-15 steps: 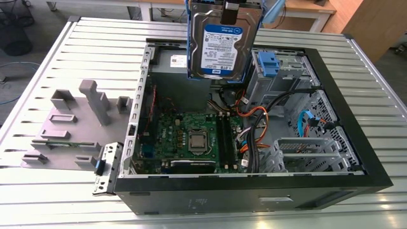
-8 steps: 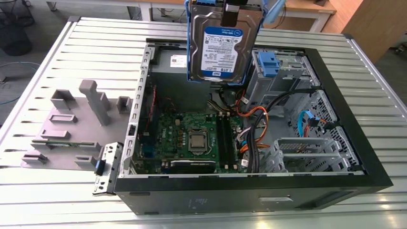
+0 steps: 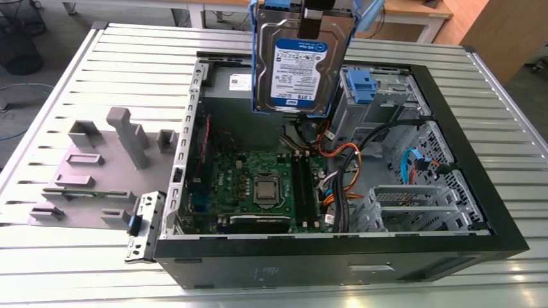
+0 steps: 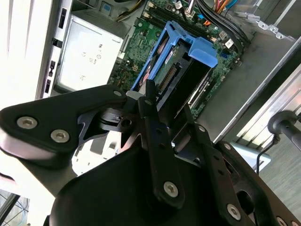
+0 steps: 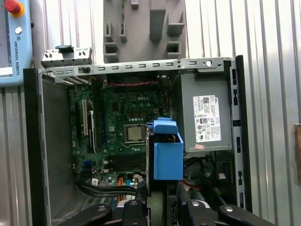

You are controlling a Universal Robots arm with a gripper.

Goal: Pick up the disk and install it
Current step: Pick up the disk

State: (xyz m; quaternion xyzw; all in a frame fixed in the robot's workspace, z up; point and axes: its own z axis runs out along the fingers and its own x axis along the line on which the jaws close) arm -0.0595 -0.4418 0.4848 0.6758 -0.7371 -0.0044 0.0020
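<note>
Pincer (image 3: 312,19) is clamped on the disk (image 3: 299,64), grip at the disk's top edge. Disk hangs in the air w/ its long side vertical. White-and-blue label faces the exterior view's camera, blue rails down both long edges. It touches nothing but the pincer.

Disk sits above the open PC case (image 3: 342,269), a black tower lying on its side w/ the side panel off, on the slatted metal tabletop (image 3: 77,269). In the exterior view the disk's lower end overlaps the grey PSU box (image 3: 230,82) at the case's far end. Just to the exterior view's right of the disk is a blue latch piece (image 3: 360,86) in the drive-bay corner.

Inside the case: green motherboard (image 3: 248,183) w/ CPU socket (image 3: 265,189) near the middle. A bundle of black and orange cables (image 3: 342,167) runs btw the board and the metal drive cage (image 3: 411,205).

Grey moulded fixture (image 3: 102,160) lies on the tabletop, at the exterior view's left of the case and close beside it.

First wrist view looks down past the black fingers (image 5: 136,209). Here the disk (image 5: 167,150) shows end-on, mostly blue plastic, and lies btw the CPU socket and the PSU box in the picture. In the second wrist view the fingers (image 4: 155,136) bracket the disk (image 4: 181,77), w/ motherboard and PSU box beyond.
</note>
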